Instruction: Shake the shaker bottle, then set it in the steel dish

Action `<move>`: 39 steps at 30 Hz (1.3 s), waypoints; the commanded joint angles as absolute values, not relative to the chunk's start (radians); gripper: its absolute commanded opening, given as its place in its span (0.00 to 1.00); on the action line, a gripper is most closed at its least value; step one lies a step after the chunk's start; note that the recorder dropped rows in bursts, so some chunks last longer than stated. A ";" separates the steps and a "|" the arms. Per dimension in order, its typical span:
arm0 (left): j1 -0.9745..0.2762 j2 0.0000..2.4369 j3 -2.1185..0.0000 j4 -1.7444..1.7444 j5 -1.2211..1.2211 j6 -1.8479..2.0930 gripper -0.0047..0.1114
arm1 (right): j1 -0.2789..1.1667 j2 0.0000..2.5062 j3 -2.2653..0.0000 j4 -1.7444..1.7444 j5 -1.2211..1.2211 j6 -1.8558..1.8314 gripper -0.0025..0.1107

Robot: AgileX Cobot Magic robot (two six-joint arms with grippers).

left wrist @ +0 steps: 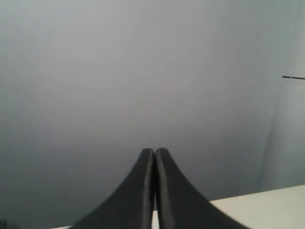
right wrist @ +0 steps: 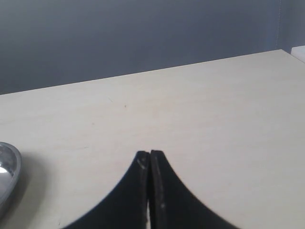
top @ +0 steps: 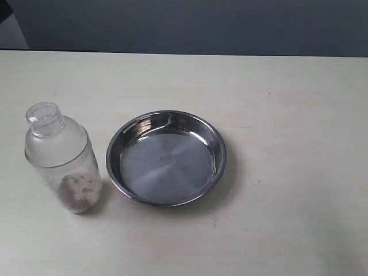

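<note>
Pale cream table (top: pixel 299 230) fills the exterior view from 9 through 6 to 3 o'clock, a few faint scuffs on top. Flat grey-blue wall (top: pixel 201 26) runs across 12 o'clock behind its far edge. Lighter grey patch (top: pixel 11 37) at 10 o'clock corner. Light is soft, even.

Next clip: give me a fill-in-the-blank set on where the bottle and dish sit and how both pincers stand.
1. In the exterior view the shaker bottle stands to the ___ of the steel dish.
2. The bottle rests on the ___, not in the dish.
3. The left pincer and the right pincer are both ___, with nothing between their fingers.
Missing words: left; table; shut.
</note>
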State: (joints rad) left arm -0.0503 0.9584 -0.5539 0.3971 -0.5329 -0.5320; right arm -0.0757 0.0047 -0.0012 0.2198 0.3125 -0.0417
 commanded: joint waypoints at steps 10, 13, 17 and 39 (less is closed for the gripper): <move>-0.050 0.992 -0.561 0.629 -0.536 -0.539 0.83 | -0.079 0.000 0.000 0.219 0.305 -0.044 0.01; -0.050 1.004 -0.561 0.740 -0.507 -0.573 0.95 | -0.079 0.000 0.000 0.219 0.305 -0.044 0.01; -0.050 1.048 -0.554 0.891 -0.517 -0.731 0.95 | -0.079 0.000 0.000 0.219 0.305 -0.044 0.01; -0.050 1.065 -0.095 0.403 -0.782 -0.418 0.94 | -0.079 0.000 0.000 0.219 0.305 -0.044 0.01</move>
